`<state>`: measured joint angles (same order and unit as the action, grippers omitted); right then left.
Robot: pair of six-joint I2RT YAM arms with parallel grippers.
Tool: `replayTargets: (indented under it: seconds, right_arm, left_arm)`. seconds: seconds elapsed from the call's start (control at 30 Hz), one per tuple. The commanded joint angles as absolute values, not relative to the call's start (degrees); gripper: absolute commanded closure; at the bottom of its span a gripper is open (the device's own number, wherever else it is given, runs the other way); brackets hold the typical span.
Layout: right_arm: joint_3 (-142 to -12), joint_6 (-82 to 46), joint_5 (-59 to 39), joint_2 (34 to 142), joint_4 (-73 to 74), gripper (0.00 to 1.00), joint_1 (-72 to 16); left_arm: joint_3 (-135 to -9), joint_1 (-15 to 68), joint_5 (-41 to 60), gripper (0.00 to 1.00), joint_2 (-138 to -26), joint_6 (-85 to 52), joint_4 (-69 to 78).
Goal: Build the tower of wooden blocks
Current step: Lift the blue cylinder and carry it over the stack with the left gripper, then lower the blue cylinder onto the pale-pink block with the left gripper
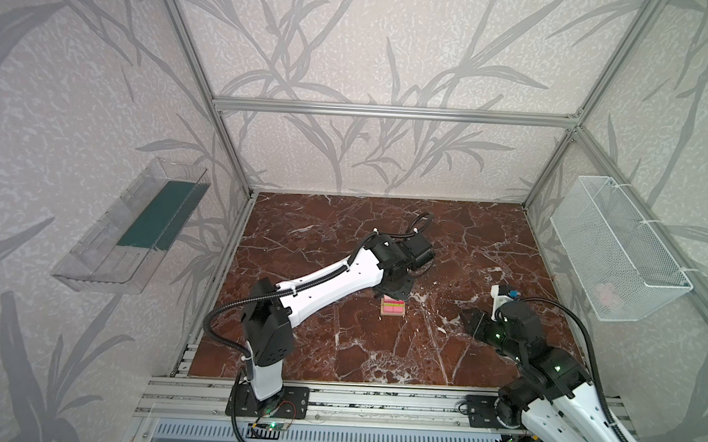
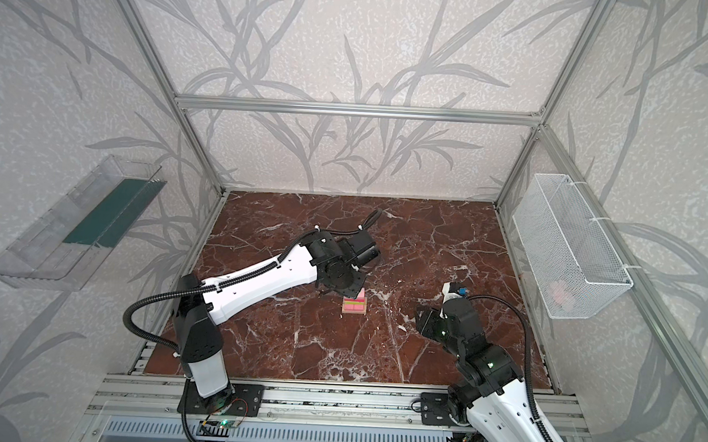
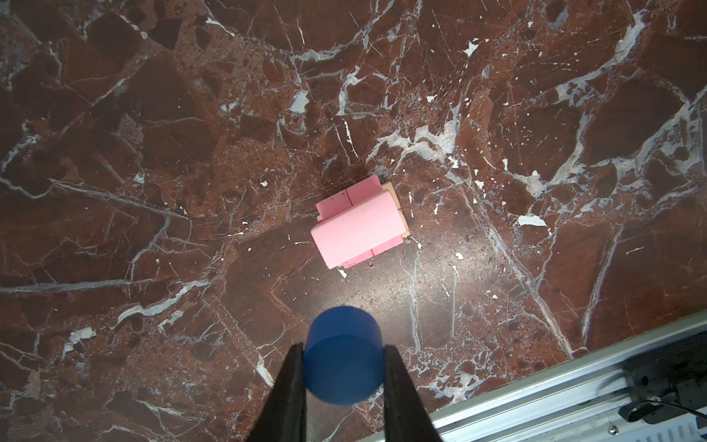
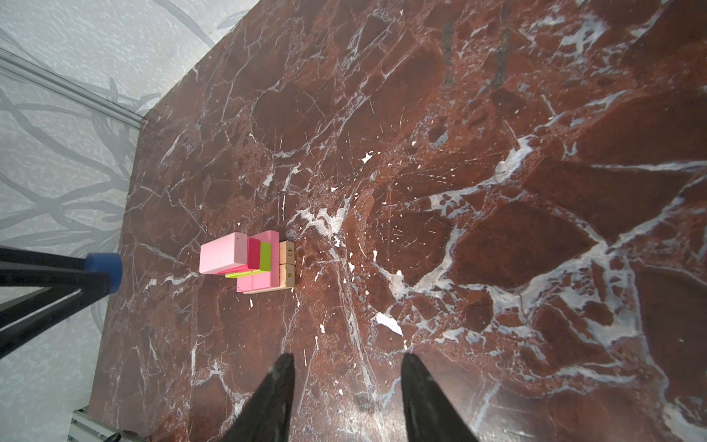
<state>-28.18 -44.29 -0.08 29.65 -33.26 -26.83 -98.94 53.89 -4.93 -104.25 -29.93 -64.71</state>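
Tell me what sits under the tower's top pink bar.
A red cube and a lime-green bar show beneath the top pink bar, then two pink bars on tan bars. Any second red cube is covered.

- Top views bright, even diffuse light; frame posts (image 1: pixel 194 55) bend twd edges.
- Wrist views dimmer; soft sheen on marble tabletop (image 3: pixel 382 302).
- Close-up blue disc (image 3: pixel 344 356) slightly out of focus.
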Motion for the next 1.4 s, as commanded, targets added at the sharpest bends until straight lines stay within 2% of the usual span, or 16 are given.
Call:
replayTargets:
  seconds: [0.0,0.63,1.37]
  right_arm:
    - [-27.69,-43.68,0.04,30.32,-31.73,0.52,-26.63]
    - [-27.49,-43.17,0.25,32.32,-31.0,0.49,-26.66]
    - [-28.02,-42.61,0.3,33.44,-30.9,0.48,-26.56]
  left_arm:
    - [-98.76,53.11,-3.17,0.77,-105.12,-29.27,-64.11]
    - [-100.83,50.32,0.41,0.76,-112.13,-27.6,-63.09]
    - [-101.62,49.4,2.81,0.74,-115.04,-27.51,-62.69]
